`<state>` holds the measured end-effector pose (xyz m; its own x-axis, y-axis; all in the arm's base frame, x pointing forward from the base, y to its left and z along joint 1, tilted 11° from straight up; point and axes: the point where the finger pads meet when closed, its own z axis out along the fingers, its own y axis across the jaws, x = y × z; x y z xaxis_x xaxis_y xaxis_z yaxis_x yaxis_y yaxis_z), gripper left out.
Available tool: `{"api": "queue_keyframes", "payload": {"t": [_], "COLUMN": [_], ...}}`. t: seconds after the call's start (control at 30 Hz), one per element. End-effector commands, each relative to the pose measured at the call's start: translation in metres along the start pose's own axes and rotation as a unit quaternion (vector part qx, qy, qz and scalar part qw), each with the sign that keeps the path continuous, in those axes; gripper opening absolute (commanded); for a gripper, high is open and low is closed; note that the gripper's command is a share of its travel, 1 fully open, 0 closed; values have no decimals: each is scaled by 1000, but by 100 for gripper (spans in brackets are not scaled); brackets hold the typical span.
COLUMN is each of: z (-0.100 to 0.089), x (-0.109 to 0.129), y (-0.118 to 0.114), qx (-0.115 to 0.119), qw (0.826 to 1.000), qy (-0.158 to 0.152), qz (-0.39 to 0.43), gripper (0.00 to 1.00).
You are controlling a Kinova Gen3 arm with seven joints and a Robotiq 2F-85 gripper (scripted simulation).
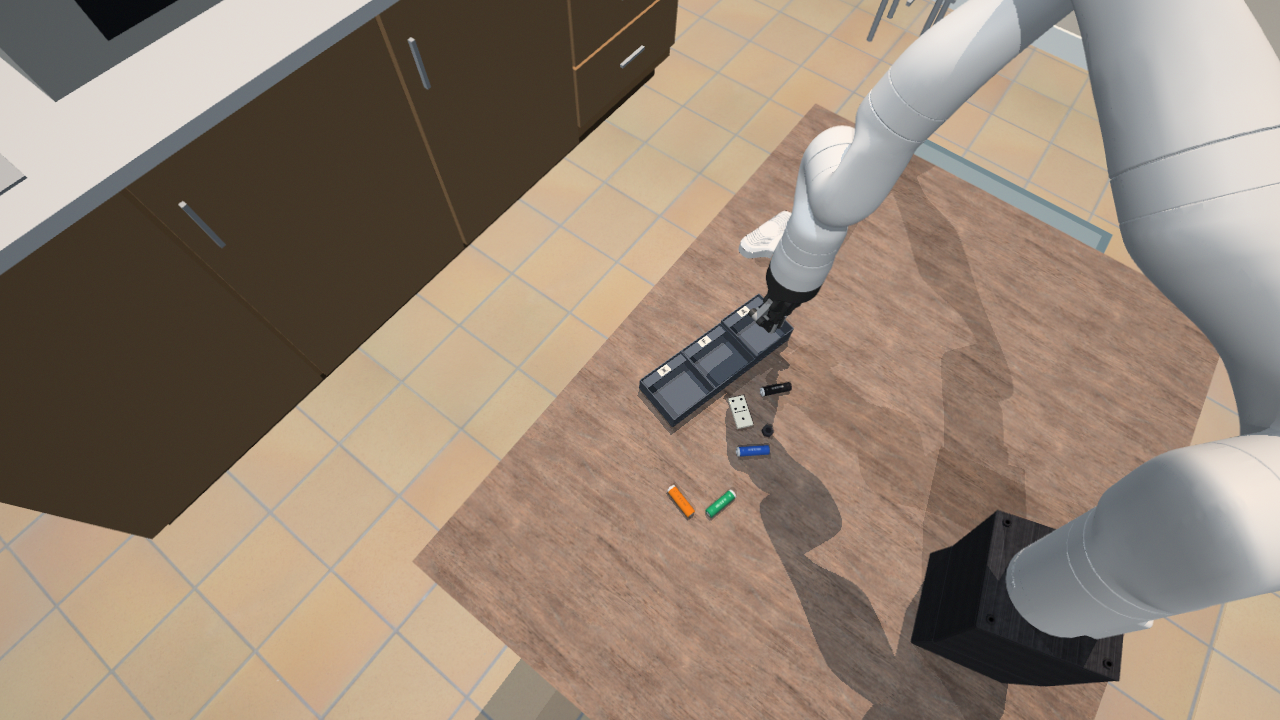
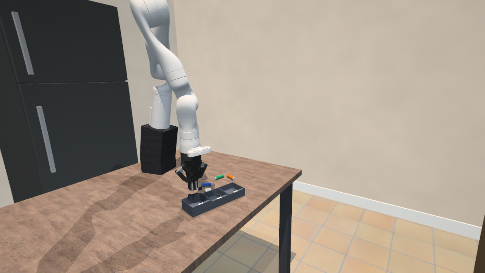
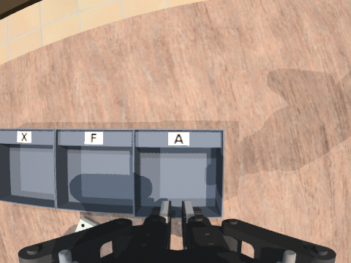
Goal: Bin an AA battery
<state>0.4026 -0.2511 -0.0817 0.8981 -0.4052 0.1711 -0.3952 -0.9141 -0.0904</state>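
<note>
A dark grey tray holds three bins in a row, marked X [image 3: 26,168], F [image 3: 95,171] and A [image 3: 178,171]; all three look empty. Bin F [image 1: 713,356] is the middle one. My gripper [image 3: 176,212] is partly open with nothing between the fingers. It hangs just above the near edge of bin A [image 1: 756,326] and also shows in the side view [image 2: 192,185]. The AA batteries lie on the table: a black one [image 1: 775,389], a blue one [image 1: 752,450], a green one [image 1: 720,503] and an orange one [image 1: 680,500].
A white domino [image 1: 739,411] and a small black piece [image 1: 767,430] lie beside the tray. The arm's black base block [image 1: 1011,600] stands at the table's near right. The table edge runs close behind the tray, with tiled floor beyond.
</note>
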Motion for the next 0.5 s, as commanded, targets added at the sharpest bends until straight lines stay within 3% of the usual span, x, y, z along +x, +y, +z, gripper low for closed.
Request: {"api": "queue_keyframes", "payload": {"t": [0.0, 0.47], "z": [0, 29], "x": [0, 0], "y": [3, 3], "qx": [0, 0], "qw": [1000, 1000], "qy": [0, 0], "qz": [3, 3], "gripper": [9, 9]}}
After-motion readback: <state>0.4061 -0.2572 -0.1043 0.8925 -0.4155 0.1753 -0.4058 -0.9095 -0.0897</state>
